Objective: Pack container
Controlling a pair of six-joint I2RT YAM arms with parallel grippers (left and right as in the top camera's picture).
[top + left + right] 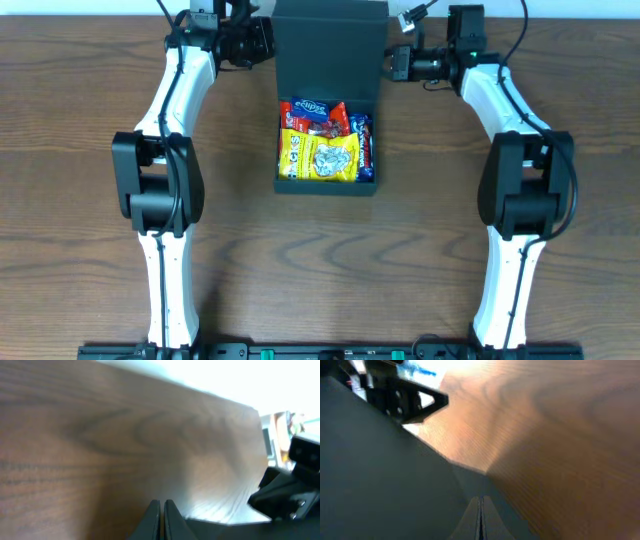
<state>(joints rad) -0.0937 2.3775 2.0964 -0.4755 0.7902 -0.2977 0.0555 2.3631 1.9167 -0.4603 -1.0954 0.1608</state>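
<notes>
1. Teal container [328,187] sits open with snack packets [320,150] inside and its lid [330,45] standing upright behind.
2. Left gripper [161,516] waits at the lid's left edge, fingers pressed together.
3. Right gripper [480,516] is the same at the lid's right edge, probably so both can fold the lid down.

dark left end effector [160,503], dark right end effector [480,499], white arm links [176,85].

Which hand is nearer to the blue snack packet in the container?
Right. The right hand is at the lid's right edge, behind the blue snack packet; the left hand is across the container, by the lid's left edge.
</notes>
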